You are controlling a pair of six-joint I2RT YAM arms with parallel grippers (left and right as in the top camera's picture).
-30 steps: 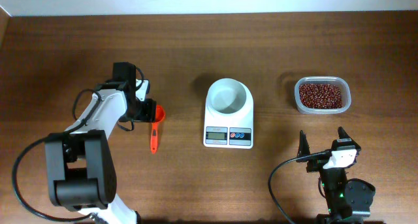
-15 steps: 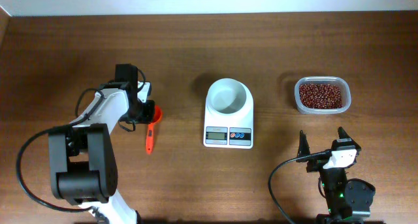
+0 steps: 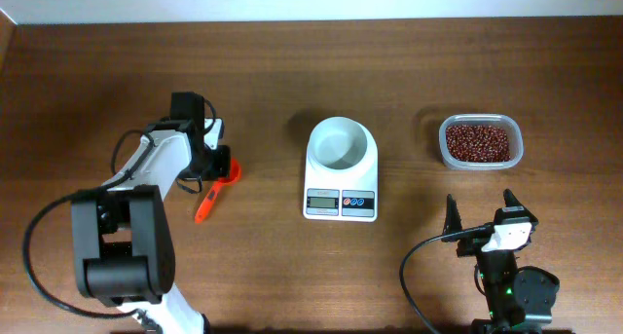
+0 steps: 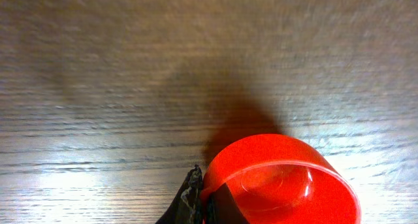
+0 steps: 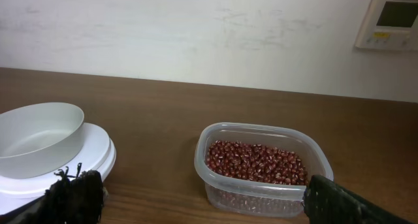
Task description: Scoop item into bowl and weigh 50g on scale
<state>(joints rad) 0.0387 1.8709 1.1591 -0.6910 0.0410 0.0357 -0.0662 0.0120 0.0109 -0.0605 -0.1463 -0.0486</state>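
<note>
An orange-red scoop [image 3: 226, 172] lies on the table left of the scale, its handle [image 3: 203, 209] slanting toward the front left. My left gripper [image 3: 218, 164] is shut on the rim of the scoop's cup [image 4: 287, 178], one dark finger [image 4: 191, 196] outside the wall and one inside. The white bowl [image 3: 340, 142] is empty and stands on the white scale [image 3: 341, 204]. Reddish-brown beans [image 3: 478, 141] fill a clear tub [image 5: 225, 196] at the right. Near the front edge, my right gripper [image 3: 481, 217] stands open, holding nothing and facing the tub with the beans [image 5: 256, 162], the bowl [image 5: 38, 136] at its left.
The left arm's body [image 3: 122, 237] takes up the front left of the table. The table's back edge meets a white wall [image 5: 196, 28] behind the tub. Bare wood lies between the scale and the tub [image 3: 409, 178].
My left gripper has shut on the scoop's cup. The scoop's handle has swung from pointing straight toward the front to slanting front left. The right arm has not moved.
</note>
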